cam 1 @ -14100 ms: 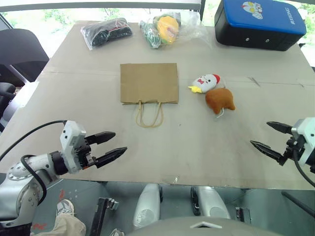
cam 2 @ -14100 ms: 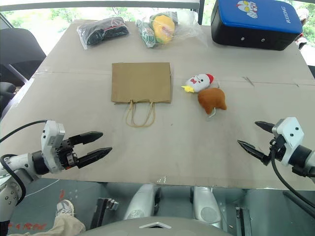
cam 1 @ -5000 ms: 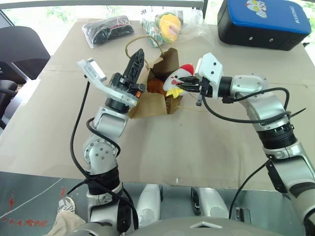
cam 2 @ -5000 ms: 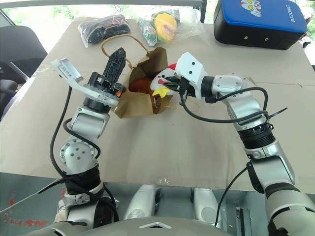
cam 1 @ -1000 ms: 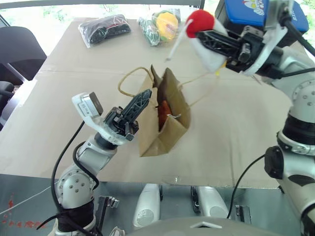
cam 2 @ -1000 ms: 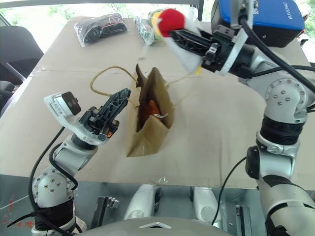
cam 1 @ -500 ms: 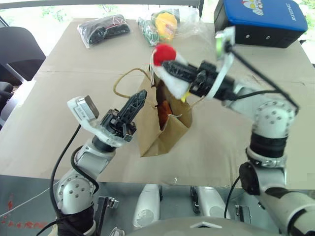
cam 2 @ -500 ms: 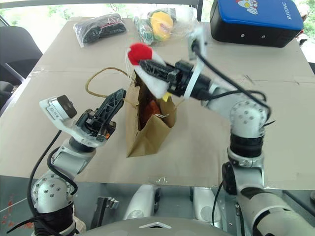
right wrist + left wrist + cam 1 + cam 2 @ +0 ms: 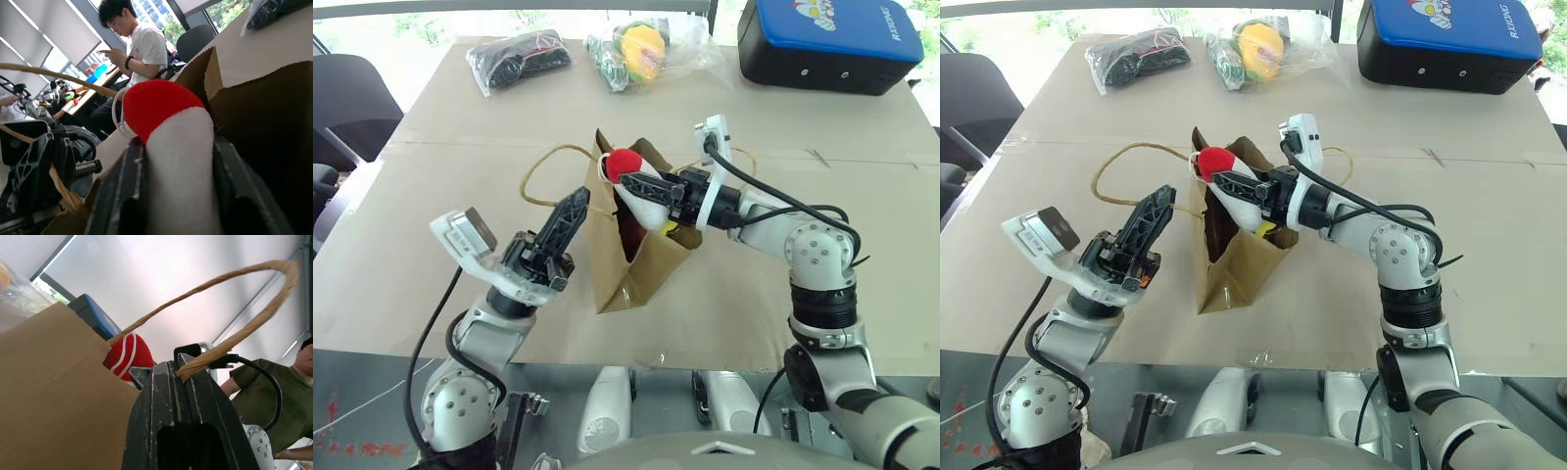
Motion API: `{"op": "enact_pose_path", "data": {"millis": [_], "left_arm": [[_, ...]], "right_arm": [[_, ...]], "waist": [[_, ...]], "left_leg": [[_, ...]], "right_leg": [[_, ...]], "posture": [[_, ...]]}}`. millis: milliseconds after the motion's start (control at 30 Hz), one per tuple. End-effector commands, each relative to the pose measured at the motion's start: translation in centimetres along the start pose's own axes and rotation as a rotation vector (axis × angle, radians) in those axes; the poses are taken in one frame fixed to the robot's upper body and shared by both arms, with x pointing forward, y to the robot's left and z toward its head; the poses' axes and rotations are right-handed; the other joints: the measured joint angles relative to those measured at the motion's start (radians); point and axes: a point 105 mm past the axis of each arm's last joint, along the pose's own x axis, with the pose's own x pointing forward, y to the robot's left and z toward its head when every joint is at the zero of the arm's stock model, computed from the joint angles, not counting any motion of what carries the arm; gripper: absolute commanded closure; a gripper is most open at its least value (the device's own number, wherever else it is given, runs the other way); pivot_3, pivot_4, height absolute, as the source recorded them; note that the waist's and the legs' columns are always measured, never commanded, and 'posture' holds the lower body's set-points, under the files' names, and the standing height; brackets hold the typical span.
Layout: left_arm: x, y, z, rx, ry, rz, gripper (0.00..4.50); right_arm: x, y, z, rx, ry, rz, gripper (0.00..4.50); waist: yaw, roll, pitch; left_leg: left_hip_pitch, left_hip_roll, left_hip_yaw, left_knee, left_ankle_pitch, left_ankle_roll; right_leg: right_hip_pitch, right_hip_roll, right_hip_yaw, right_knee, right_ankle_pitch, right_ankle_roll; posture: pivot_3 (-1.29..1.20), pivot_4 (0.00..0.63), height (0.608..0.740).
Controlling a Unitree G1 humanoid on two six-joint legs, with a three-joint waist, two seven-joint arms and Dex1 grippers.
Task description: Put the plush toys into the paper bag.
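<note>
The brown paper bag [image 9: 641,257] stands open near the middle of the cardboard-covered table [image 9: 431,176], a little toward its near edge, with the left gripper [image 9: 570,211] closed on one of its twisted loop handles [image 9: 540,168]. The right gripper [image 9: 628,183] reaches level into the bag's mouth with the white chicken plush toy [image 9: 641,188] between its fingers, red comb foremost and just above the rim. The orange-brown drumstick toy cannot be made out inside the dark bag; along the far edge lie a clear bag of black items [image 9: 516,59], a wrapped yellow-and-green toy [image 9: 641,51] and a blue-and-black case [image 9: 832,44].
</note>
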Motion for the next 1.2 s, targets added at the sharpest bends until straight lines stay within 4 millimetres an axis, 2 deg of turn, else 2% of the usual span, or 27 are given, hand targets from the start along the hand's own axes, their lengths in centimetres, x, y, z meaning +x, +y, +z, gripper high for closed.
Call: {"op": "enact_pose_path", "data": {"millis": [33,233,300,367,467,567,667,700,833,900,967,1067,1200], "left_arm": [[-0.1,-0.9,1.1,0.031,-0.040,-0.029,4.50],[-0.3,-0.5,1.4,0.039,-0.042,-0.019,4.50],[-0.3,-0.4,1.6,0.041,-0.044,-0.018,4.50],[-0.2,-0.3,1.6,0.042,-0.044,-0.019,4.50],[-0.1,-0.1,1.7,0.042,-0.040,-0.023,4.50],[0.1,-0.1,1.6,0.044,-0.032,-0.031,4.50],[0.1,-0.1,1.9,0.054,-0.033,-0.031,4.50],[0.1,-0.1,2.0,0.057,-0.033,-0.031,4.50],[0.0,-0.1,2.2,0.069,-0.024,-0.032,4.50],[0.1,-0.2,2.3,0.076,-0.022,-0.035,4.50],[0.2,-0.2,2.4,0.079,-0.022,-0.038,4.50],[0.3,-0.3,2.4,0.084,-0.015,-0.043,4.50],[0.4,-0.2,2.3,0.087,-0.006,-0.044,4.50]], "right_arm": [[-0.7,1.8,1.0,-0.100,0.013,0.070,1.51],[-3.1,4.1,4.2,-0.211,-0.023,0.161,1.51],[-4.6,4.7,5.0,-0.267,-0.005,0.169,1.51],[-5.8,4.8,5.3,-0.308,0.019,0.153,1.51],[-6.2,4.3,5.3,-0.338,0.041,0.107,1.51],[-7.7,4.2,5.2,-0.305,0.045,0.120,1.51],[-9.8,4.2,4.8,-0.257,0.063,0.125,0.14],[-10.3,4.2,4.7,-0.248,0.070,0.118,0.03],[-12.1,4.5,3.4,-0.200,0.130,0.121,0.03],[-12.4,3.9,2.7,-0.189,0.160,0.082,0.03],[-12.0,2.3,2.4,-0.174,0.156,0.007,0.03],[-10.8,-0.2,2.3,-0.160,0.120,-0.094,0.03],[-8.1,-1.6,2.4,-0.145,0.055,-0.069,0.03]], "waist": [[0.000,0.000,0.000],[0.001,0.000,0.000],[0.002,0.000,0.000],[0.005,0.000,0.000],[0.003,0.000,0.000],[0.001,0.000,0.000],[0.008,0.000,0.000],[0.010,0.000,0.000],[0.010,-0.001,0.000],[0.006,-0.001,0.000],[0.003,-0.001,0.000],[0.002,-0.001,-0.001],[0.002,-0.001,0.000]], "left_leg": [[0.000,0.000,0.000,0.000,0.000,0.000],[0.000,0.000,0.000,0.000,0.000,0.000],[0.000,0.000,0.000,0.000,0.000,0.000],[-0.001,0.000,0.000,0.000,0.000,0.000],[0.000,0.000,0.000,0.000,0.000,0.000],[0.000,0.000,0.000,0.000,0.000,0.000],[-0.001,0.000,0.000,0.000,0.000,0.000],[-0.002,0.000,0.000,0.000,0.000,0.000],[-0.001,0.000,0.001,0.000,0.000,0.000],[-0.001,0.000,0.001,0.000,0.000,0.000],[-0.001,0.000,0.001,0.000,0.000,0.000],[0.000,0.000,0.001,0.000,0.000,0.000],[0.000,0.000,0.001,0.000,0.000,0.000]], "right_leg": [[0.000,0.000,0.000,0.000,0.000,0.000],[0.000,0.000,0.000,0.000,0.000,0.000],[0.000,0.000,0.000,-0.001,0.000,0.000],[0.000,0.000,0.000,-0.001,0.000,0.000],[0.000,0.000,0.000,-0.001,0.000,0.000],[0.000,0.001,0.001,-0.001,0.000,0.000],[0.000,0.000,0.000,-0.002,0.000,0.000],[0.000,0.000,0.000,-0.003,0.000,0.000],[0.001,0.000,0.000,-0.004,0.000,0.000],[0.001,0.000,0.000,-0.003,0.000,0.000],[0.001,0.000,0.001,-0.003,0.000,0.000],[0.001,0.001,0.002,-0.003,0.000,0.000],[0.001,0.001,0.002,-0.003,0.000,0.000]], "posture": [[0.00,0.150,0.740],[0.00,0.150,0.740],[0.00,0.150,0.740],[0.00,0.150,0.740],[0.00,0.150,0.740],[0.00,0.150,0.740],[0.00,0.150,0.740],[0.00,0.150,0.740],[0.00,0.150,0.740],[0.00,0.150,0.740],[0.00,0.150,0.740],[0.00,0.150,0.740],[0.00,0.150,0.740]]}}
